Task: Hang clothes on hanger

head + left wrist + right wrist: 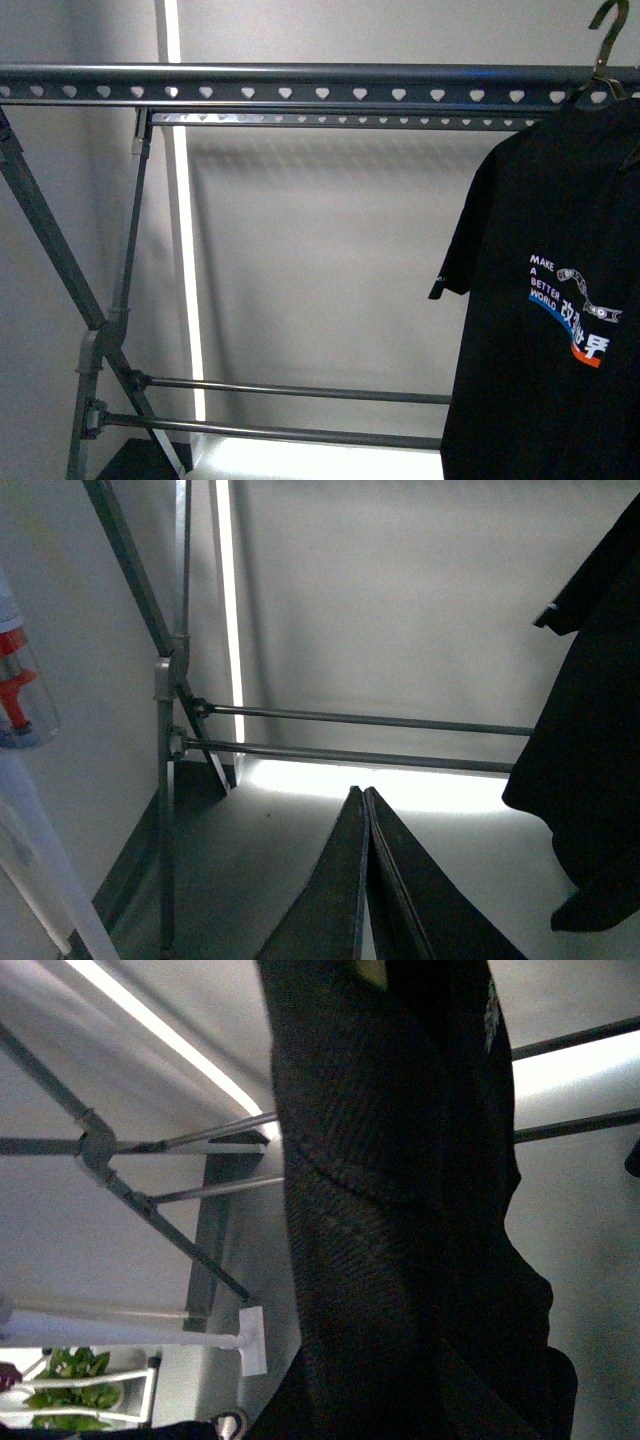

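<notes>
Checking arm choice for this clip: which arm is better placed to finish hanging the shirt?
Probably right: its wrist view is filled by the black printed T-shirt; the left gripper, jaws shut, sits apart from it.

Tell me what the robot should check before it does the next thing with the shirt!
1. Shirt on a small hanger: ok, it drapes from one.
2. Hanger hook over the rail: not ok, the hook rises above the rail.
3. Rail space free to the left: ok.
4. Left gripper shut and holding nothing: ok.
5. Right gripper's hold: cannot tell, cloth fills its camera.
6. Shirt hanging straight: cannot tell, part lies outside the picture.
</notes>
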### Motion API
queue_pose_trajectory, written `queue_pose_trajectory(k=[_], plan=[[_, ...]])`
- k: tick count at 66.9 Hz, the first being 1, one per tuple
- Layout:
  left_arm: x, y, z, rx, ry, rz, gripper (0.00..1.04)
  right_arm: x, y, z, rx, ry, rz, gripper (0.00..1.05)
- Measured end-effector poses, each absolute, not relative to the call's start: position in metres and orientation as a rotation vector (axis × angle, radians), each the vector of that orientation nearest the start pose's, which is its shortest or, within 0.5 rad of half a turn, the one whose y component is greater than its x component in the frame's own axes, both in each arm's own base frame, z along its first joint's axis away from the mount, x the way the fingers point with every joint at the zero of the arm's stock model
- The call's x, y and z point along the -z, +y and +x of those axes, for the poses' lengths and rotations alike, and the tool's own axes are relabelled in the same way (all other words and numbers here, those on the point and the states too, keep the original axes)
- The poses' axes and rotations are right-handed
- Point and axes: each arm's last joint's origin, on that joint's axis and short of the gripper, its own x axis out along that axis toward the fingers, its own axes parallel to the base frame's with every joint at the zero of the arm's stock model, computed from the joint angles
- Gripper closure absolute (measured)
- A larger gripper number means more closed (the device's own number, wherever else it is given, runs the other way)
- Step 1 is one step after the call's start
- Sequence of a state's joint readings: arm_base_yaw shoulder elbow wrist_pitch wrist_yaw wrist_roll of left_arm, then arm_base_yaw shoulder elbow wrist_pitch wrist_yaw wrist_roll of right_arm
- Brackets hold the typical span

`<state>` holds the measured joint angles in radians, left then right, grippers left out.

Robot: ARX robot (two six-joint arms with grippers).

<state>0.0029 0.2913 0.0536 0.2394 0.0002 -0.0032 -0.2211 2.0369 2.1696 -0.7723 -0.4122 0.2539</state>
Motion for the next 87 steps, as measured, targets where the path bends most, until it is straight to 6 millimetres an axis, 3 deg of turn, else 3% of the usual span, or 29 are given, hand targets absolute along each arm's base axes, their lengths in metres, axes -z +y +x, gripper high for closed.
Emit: queue_pose_trajectory(k=[15, 28, 39, 53, 67, 76, 80, 87], plan=[[-0.174, 0.000, 0.112, -0.003, -0.009, -0.003, 1.01, -0.377, -0.094, 0.466, -0.030, 0.650, 0.497, 0.95], [-0.173, 0.000, 0.109, -0.002, -0.024, -0.002, 1.01, -0.370, -0.094, 0.474, 0.009, 0.646, 0.470, 0.95], [-0.169, 0.000, 0.098, -0.002, -0.002, -0.002, 1.01, -0.348, -0.086, 0.475, 0.010, 0.656, 0.403, 0.95], [-0.170, 0.000, 0.097, -0.002, -0.018, -0.002, 1.01, -0.305, -0.078, 0.469, -0.016, 0.696, 0.293, 0.96], [-0.170, 0.000, 0.097, -0.002, -0.018, -0.002, 1.01, -0.306, -0.084, 0.455, -0.006, 0.634, 0.253, 0.59], [-0.170, 0.000, 0.097, -0.002, -0.018, -0.002, 1.01, -0.317, -0.084, 0.436, 0.027, 0.486, 0.206, 0.36], [-0.170, 0.000, 0.097, -0.002, -0.018, -0.002, 1.01, -0.331, -0.082, 0.420, 0.041, 0.361, 0.175, 0.25], [-0.170, 0.000, 0.097, -0.002, -0.018, -0.002, 1.01, -0.363, -0.076, 0.373, 0.027, 0.129, 0.150, 0.08]])
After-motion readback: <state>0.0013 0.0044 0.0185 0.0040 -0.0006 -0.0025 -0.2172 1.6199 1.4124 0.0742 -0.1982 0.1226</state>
